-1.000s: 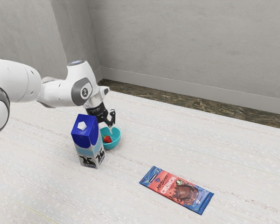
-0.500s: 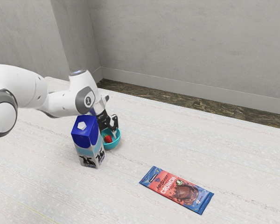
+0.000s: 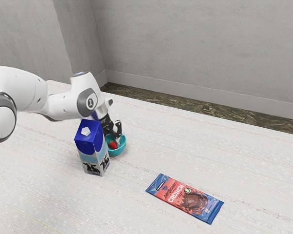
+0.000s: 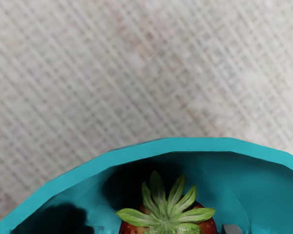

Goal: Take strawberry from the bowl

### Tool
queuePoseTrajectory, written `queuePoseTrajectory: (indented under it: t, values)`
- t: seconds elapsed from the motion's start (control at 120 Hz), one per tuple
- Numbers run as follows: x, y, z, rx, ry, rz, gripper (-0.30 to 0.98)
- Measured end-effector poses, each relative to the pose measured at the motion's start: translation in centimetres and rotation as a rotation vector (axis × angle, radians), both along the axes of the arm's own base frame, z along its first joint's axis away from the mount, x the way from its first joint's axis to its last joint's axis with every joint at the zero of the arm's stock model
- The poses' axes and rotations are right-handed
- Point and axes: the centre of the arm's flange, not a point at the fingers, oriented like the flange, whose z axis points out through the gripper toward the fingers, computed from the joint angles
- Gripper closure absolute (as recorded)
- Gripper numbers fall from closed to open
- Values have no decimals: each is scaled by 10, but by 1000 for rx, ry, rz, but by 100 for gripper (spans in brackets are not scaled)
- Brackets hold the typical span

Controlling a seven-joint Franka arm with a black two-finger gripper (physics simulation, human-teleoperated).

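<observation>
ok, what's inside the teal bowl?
A strawberry, leafy top showing. Its underside and whatever lies beneath it in the bowl are covered; in the exterior view the carton and hand also block part of the bowl.

Bright light, probably overhead, casts dark shadows inside the bowl (image 4: 176,145).

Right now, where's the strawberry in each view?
Exterior view: strawberry sits inside the teal bowl, just to the exterior view's right of the blue-topped carton.
Wrist view: inside the bowl, leafy cap toward the camera.
Shared landmark: the bowl's rim.
</observation>
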Motion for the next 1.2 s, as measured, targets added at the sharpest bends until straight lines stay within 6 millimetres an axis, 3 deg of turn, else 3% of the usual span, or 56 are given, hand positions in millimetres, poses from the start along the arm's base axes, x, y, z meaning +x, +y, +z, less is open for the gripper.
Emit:
queuePoseTrajectory:
  t: [0.108,0.192,0.333,0.417,0.558,0.7,0.758,0.825,0.883,0.933,0.975,1.05,1.2]
  values:
    - [-2,5,3,29,19,4,67]
    - [-3,4,3,50,33,3,74]
    - [-2,-1,8,79,33,-1,76]
    - [0,-14,18,90,23,-13,68]
    - [2,-36,27,99,13,-31,66]
    - [3,-44,60,122,-23,-38,65]
    - [2,-64,77,138,-45,-71,65]
    - [-1,-115,85,157,-59,-151,65]
    - [-5,-159,78,167,-54,-218,65]
    - [-8,-181,62,171,-36,-249,64]
    - [-9,-188,50,173,-22,-258,63]
    - [-10,-188,37,172,-6,-254,48]
    - [-9,-184,38,178,-11,-255,24]
